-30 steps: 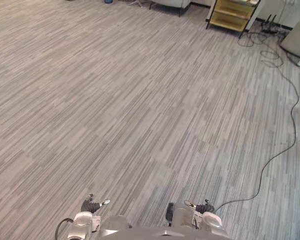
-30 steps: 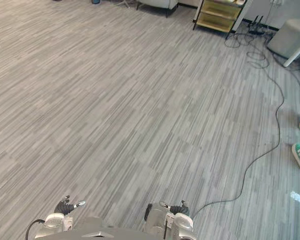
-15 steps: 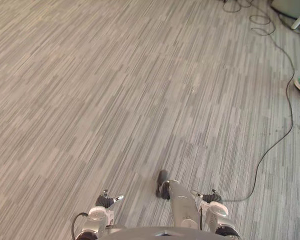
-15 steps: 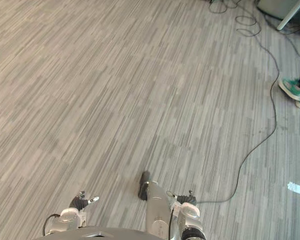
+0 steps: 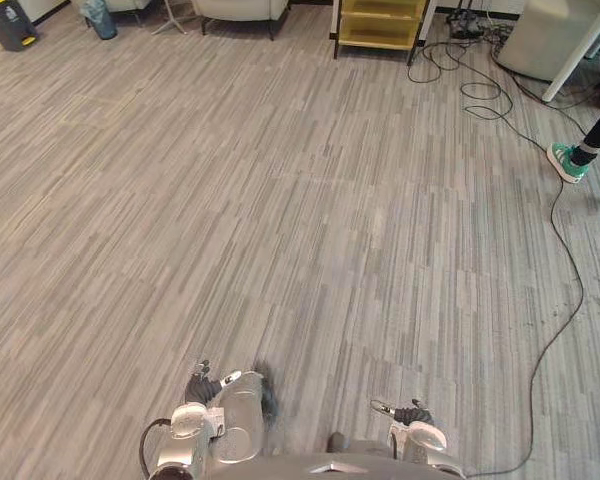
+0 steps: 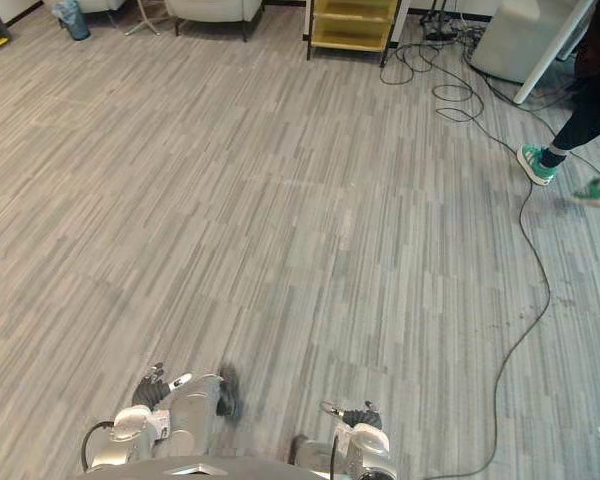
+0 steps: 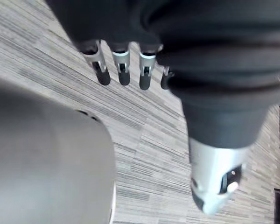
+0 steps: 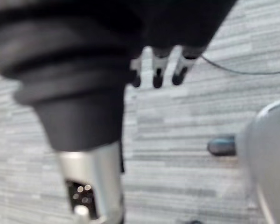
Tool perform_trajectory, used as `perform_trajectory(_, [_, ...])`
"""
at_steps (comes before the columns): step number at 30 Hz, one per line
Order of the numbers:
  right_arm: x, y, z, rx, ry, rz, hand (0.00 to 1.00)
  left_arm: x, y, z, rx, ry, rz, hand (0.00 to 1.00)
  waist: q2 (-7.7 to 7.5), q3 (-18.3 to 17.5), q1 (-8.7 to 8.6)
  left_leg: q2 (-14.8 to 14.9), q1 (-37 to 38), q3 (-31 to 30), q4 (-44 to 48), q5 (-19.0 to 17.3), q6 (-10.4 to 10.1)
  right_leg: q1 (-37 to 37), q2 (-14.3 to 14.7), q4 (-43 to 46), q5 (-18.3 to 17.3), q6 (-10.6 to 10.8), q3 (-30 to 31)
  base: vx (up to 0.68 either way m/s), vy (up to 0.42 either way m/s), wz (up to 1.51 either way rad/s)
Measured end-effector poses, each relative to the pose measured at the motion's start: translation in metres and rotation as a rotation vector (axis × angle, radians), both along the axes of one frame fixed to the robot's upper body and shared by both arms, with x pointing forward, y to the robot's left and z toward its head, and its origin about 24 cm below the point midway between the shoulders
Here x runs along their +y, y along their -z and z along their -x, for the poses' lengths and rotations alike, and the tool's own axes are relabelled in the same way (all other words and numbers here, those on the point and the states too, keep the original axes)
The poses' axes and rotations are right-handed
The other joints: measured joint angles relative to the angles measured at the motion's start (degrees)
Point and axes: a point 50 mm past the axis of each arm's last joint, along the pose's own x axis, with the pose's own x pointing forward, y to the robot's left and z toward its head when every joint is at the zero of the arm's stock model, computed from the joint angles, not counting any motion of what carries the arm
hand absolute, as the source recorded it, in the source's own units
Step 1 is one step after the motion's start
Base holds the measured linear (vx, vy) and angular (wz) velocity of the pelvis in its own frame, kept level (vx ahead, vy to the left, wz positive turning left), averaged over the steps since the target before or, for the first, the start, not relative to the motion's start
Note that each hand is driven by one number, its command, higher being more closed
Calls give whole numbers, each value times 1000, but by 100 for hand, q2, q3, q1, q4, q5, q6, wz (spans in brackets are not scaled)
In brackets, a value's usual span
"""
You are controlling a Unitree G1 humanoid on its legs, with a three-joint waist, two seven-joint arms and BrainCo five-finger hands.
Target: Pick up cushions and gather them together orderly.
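Note:
Grey striped carpet (image 5: 280,200) stretches ahead of me. My left hand (image 7: 122,65) hangs at my side above the carpet, its fingers straight and holding nothing; it also shows low in the left eye view as my left hand (image 5: 205,385). My right hand (image 8: 156,70) hangs the same way on the other side, fingers straight and empty, and my right hand (image 6: 358,415) sits at the lower edge of the right eye view.
A yellow shelf cart (image 5: 380,22) and a pale armchair (image 5: 242,8) stand at the far wall, with two bins (image 5: 5,22) at far left. Loose cables (image 5: 470,85) lie by a white table (image 5: 550,35). A person's green shoe (image 5: 565,162) steps at right.
The camera has swung, so the far wall, the cart and the armchair are in view again. The person's feet have stepped further away at right. Both hands still hang empty.

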Motion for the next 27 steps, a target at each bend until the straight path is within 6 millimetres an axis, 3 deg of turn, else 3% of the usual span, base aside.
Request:
perform_trajectory(1, [1, 1, 3, 7, 1, -4, 0, 2, 0, 0, 2, 4, -7, 0, -49, -29, 2, -34, 52, 43, 141, -181, 56, -242, -82, 643, 11, 80, 71, 805, 342, -4])
perform_trajectory(2, [2, 2, 6, 15, 1, -6, 0, 1, 2, 0, 20, 25, -12, 0, -113, -19, -80, -144, 291, 75, 381, -578, 142, -901, -242, 2427, 365, 579, 260, 651, 260, 15])
perform_trajectory(3, [0, 1, 6, 11, -1, -1, 0, 3, 5, 2, 47, 35, -21, 0, -145, 2, -179, -256, 631, 70, 480, -855, 196, -1420, -375, 3938, 573, 778, 272, 763, 271, 22])
perform_trajectory(4, [0, 1, 5, 9, -6, 3, 0, 4, 6, 4, 63, 35, -21, 0, -150, 27, -226, -306, 853, 70, 468, -956, 212, -1613, -447, 4479, 594, 720, 186, 589, 165, 17])
perform_trajectory(6, [-5, -2, 1, -15, -5, 19, 0, 2, 9, 9, 92, 34, -15, 0, -32, 120, -267, -331, 1745, 60, 139, -1191, 228, -2229, -616, 5133, 460, 319, -446, 587, 132, -7])
perform_trajectory(8, [-4, -4, 0, -33, -3, 20, 0, 2, 9, 9, 92, 34, -15, 0, -39, 121, -291, -327, 2150, 22, -175, -1274, 184, -2607, -620, 4754, 312, 152, -874, 363, 26, 5])
perform_trajectory(11, [-8, -7, -4, -62, 21, 29, 0, -6, 8, 3, 80, 41, 2, 0, -55, 148, -317, -269, 2771, -127, -590, -1395, 86, -2984, -427, 2516, 258, 48, -1403, 533, -60, 27])
perform_trajectory(13, [-9, -7, -3, -63, 44, 25, 0, -8, 11, 8, 96, 45, 3, 0, -30, 145, -389, -196, 3126, -257, -890, -1515, -145, -2980, -107, 376, 926, 38, -1154, 470, -119, 37])
perform_trajectory(15, [-10, -7, -2, -62, 49, 26, 0, -8, 12, 10, 111, 45, -4, 0, -41, 144, -417, -187, 3425, -428, -1050, -1665, -366, -2957, -70, -313, 1445, 22, -899, 473, -187, 44])
perform_trajectory(16, [-11, -7, -2, -62, 53, 27, 0, -8, 13, 11, 116, 41, -4, 0, -23, 146, -433, -154, 3512, -473, -1076, -1702, -419, -2943, -61, -246, 1687, 0, -890, 553, -252, 55])
perform_trajectory(17, [-12, -7, -2, -64, 57, 30, 0, -10, 15, 14, 129, 37, -2, 0, 5, 114, -458, -34, 3703, -640, -1088, -1753, -481, -2940, -12, 163, 1980, -162, -921, 546, -270, 50])
perform_trajectory(18, [-15, -8, -2, -67, 68, 35, 0, -13, 17, 17, 141, 30, 10, 0, 148, 64, -449, 142, 3702, -753, -814, -1751, -484, -2996, 64, 578, 1733, -317, -1022, 545, -273, 43])
perform_trajectory(19, [-18, -9, -1, -67, 73, 41, 0, -15, 17, 18, 144, 27, 16, 0, 216, 52, -433, 238, 3625, -766, -567, -1730, -520, -2970, 126, 668, 1596, -335, -1077, 528, -272, 33])
perform_trajectory(20, [-23, -10, -1, -68, 83, 51, 0, -15, 18, 20, 149, 5, 25, 0, 412, 45, -445, 507, 3165, -834, 576, -1576, -648, -2804, 263, 767, 1349, -424, -1258, 533, -273, 26])
perform_trajectory(22, [-24, -9, 0, -62, 79, 53, 0, -13, 19, 24, 156, -19, 30, 0, 586, 85, -438, 1014, 2268, -901, 2752, -662, -668, -2238, 558, 615, 1067, -566, -1401, 526, -244, 13])
perform_trajectory(24, [-21, -7, 3, -49, 71, 46, 0, -11, 16, 19, 129, -14, 28, 0, 570, 103, -375, 1266, 1780, -677, 3781, -711, -640, -1687, 697, 346, 958, -652, -1396, 513, -172, -12])
perform_trajectory(25, [-19, -5, 7, -36, 75, 38, 0, -10, 14, 16, 116, 5, 22, 0, 479, 149, -374, 1265, 1478, -559, 3848, -769, -620, -1318, 715, 41, 958, -650, -1379, 425, -115, -4])
perform_trajectory(27, [-19, -3, 11, -22, 98, 28, 0, -11, 12, 13, 103, 17, 19, 0, 484, 141, -377, 1233, 1106, -407, 3378, -860, -562, -934, 704, -355, 1003, -584, -1371, 367, -46, -1])
